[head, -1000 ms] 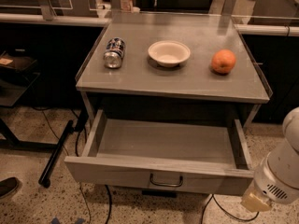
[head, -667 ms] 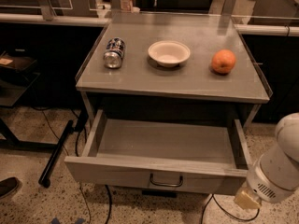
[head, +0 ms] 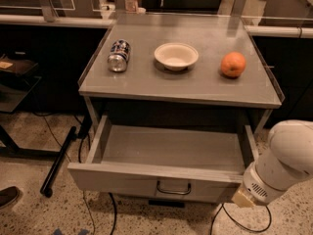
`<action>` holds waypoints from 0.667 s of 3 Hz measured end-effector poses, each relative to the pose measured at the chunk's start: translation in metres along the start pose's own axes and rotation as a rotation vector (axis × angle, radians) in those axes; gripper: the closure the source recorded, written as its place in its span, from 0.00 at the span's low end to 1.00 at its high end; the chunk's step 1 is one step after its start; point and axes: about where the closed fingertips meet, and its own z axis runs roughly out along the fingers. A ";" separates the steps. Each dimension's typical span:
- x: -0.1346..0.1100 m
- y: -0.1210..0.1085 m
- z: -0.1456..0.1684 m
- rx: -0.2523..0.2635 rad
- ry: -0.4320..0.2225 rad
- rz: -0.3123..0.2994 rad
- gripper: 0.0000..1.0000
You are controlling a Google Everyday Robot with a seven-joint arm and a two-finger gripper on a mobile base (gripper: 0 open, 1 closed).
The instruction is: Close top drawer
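Note:
The top drawer (head: pixel 168 151) is pulled wide open under the grey cabinet top (head: pixel 186 80). Its plain grey tray is bare inside. Its flat front panel (head: pixel 122 180) faces me, with a small dark metal loop handle (head: pixel 173 188) at centre. My arm's white rounded body (head: pixel 283 163) comes in from the lower right, and its end (head: pixel 244 197) sits at the right end of the drawer front. The gripper itself is at that end of the arm, and its beige fingers show.
On the cabinet top lie a can on its side (head: pixel 119 55), a white bowl (head: pixel 176 56) and an orange (head: pixel 233 64). A black bar (head: pixel 58 163) and cables (head: pixel 95 209) lie on the speckled floor at left. A dark desk (head: pixel 14 82) stands at far left.
The arm has moved left and a little down, closer to the right end of the drawer front. The drawer has not moved.

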 end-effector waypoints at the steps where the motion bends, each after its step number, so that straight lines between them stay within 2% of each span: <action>1: 0.000 0.000 0.000 0.000 0.000 0.000 1.00; 2: 0.000 0.000 0.000 0.000 0.000 0.000 0.81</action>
